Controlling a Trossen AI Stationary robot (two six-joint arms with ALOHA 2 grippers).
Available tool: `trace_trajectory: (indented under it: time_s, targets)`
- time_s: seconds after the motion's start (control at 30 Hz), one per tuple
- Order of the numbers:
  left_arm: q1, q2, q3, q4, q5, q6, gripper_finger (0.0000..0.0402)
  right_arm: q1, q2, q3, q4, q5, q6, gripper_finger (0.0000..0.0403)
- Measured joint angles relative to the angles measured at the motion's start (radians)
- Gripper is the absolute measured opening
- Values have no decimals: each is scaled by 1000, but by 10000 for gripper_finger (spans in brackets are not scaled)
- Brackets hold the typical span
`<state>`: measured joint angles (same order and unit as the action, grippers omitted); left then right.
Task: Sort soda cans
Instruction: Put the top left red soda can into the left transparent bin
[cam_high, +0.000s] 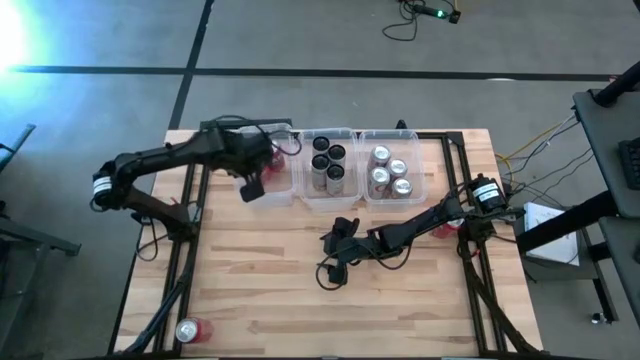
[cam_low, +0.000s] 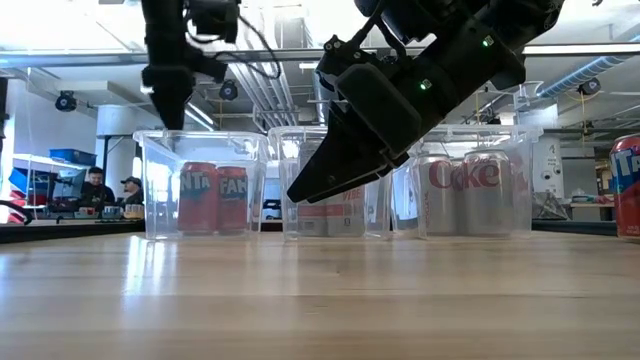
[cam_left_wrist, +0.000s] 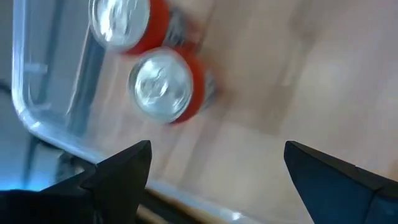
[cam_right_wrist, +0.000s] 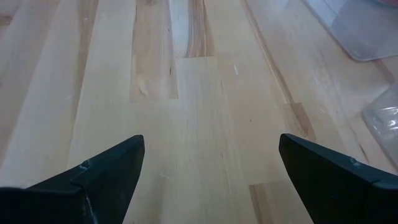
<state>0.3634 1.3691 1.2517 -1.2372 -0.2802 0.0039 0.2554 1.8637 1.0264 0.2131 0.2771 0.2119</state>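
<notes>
Seen from above, three clear rectangular plastic bins sit side by side at the far edge of a pale wooden bench (cam_high: 400, 300). The left bin (cam_high: 285, 192) holds upright red cans (cam_left_wrist: 163, 86), the middle bin silver cans (cam_high: 328, 165) with dark tops, the right bin silver-grey cans (cam_high: 390, 172).

One red soda can with a silver top (cam_high: 189, 330) appears to be standing upright near the bench's near left corner, well apart from both arms. Another red can (cam_high: 441, 230) shows partly beside the right arm's base.

The left gripper (cam_high: 252, 188) hangs over the left bin, fingers spread wide and empty. The right gripper (cam_high: 333, 255) hovers over bare wood at mid-bench, fingers also wide and empty. The corner can lies toward the left arm's side.
</notes>
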Motion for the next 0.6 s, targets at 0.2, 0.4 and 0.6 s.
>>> trace_trajectory:
  time_s: [0.2, 0.4, 0.6]
  targets:
    - [-10, -23, -106, 15, -30, 6, 346, 0, 0, 0, 0, 0, -1, 368]
    - [-33, -50, -128, -34, -49, 34, 346, 0, 0, 0, 0, 0, -3, 368]
    - [-34, -76, -114, -75, -112, 64, 346, 0, 0, 0, 0, 0, -3, 368]
